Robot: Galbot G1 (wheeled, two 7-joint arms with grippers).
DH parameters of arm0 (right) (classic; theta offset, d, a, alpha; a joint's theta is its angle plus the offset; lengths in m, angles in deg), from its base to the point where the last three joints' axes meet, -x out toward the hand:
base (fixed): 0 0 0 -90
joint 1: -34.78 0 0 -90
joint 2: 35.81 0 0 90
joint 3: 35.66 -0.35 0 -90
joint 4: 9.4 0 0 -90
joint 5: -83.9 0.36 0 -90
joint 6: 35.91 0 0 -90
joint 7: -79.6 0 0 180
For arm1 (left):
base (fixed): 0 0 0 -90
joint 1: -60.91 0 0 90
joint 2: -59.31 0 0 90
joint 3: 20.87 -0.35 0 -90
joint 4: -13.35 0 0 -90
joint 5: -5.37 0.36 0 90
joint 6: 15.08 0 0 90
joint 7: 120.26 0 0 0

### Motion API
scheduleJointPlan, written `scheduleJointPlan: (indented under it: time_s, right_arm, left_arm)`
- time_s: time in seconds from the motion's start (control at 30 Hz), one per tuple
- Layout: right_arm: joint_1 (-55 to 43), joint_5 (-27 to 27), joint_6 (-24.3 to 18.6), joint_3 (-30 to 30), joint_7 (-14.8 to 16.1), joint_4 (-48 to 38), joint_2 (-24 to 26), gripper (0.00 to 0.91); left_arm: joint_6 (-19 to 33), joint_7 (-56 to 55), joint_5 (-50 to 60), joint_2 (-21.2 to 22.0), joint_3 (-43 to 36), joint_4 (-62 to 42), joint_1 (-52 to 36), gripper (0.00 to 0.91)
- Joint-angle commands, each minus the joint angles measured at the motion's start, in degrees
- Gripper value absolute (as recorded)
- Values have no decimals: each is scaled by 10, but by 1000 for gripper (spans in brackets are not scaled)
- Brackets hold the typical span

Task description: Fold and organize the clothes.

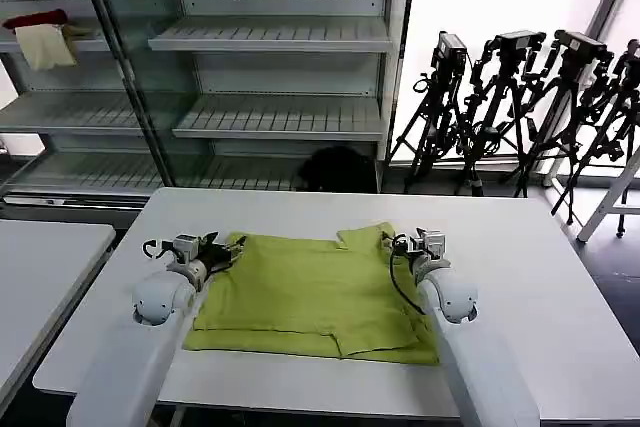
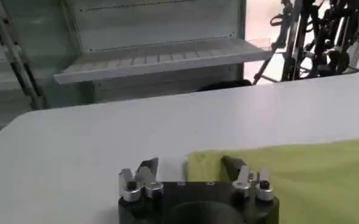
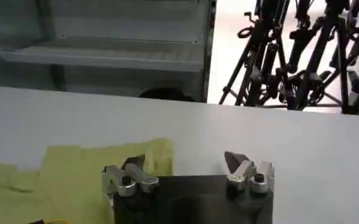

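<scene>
Your left gripper (image 1: 232, 248) sits spread apart at the far left corner of the T-shirt (image 1: 315, 297), one finger over the cloth. Your right gripper (image 1: 396, 243) is also parted at the far right corner. You have the shirt lying mid-table (image 1: 540, 287).

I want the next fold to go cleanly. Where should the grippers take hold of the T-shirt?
Probably the two far corners of the T-shirt, one per gripper: left gripper and right gripper already sit open there. The shirt lies flat, so come in low and pinch the edge.
</scene>
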Motion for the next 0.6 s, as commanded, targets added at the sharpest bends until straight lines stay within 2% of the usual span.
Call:
scheduleJointPlan:
  time_s: [0.03, 0.1, 0.13, 0.2, 0.23, 0.27, 0.33, 0.6]
  right_arm:
    - [-3, -21, 0, 3, 10, -15, -4, 715]
    - [-4, -23, 0, 5, 15, -16, -4, 574]
    - [-4, -23, 0, 7, 16, -16, -4, 433]
    - [-4, -23, 0, 8, 18, -12, -4, 262]
    - [-4, -22, 0, 8, 19, -11, -4, 81]
    - [-4, -22, 0, 8, 19, -10, -4, 0]
    - [-3, -21, 0, 8, 23, -7, -4, 0]
    - [3, -17, 0, 4, 28, 9, -4, 0]
  left_arm:
    - [-2, 4, 13, 1, -3, -7, -1, 494]
    - [-2, 6, 14, 0, -2, -4, 2, 403]
    - [-2, 6, 14, 0, -2, -4, 2, 353]
    - [-2, 7, 14, 0, -2, 1, 6, 322]
    - [-2, 8, 14, 0, -2, 2, 7, 212]
    - [-2, 8, 14, 0, -2, 3, 7, 101]
    - [-3, 11, 14, 0, -3, 5, 9, 10]
    - [-3, 20, 15, -2, -3, 13, 13, 0]
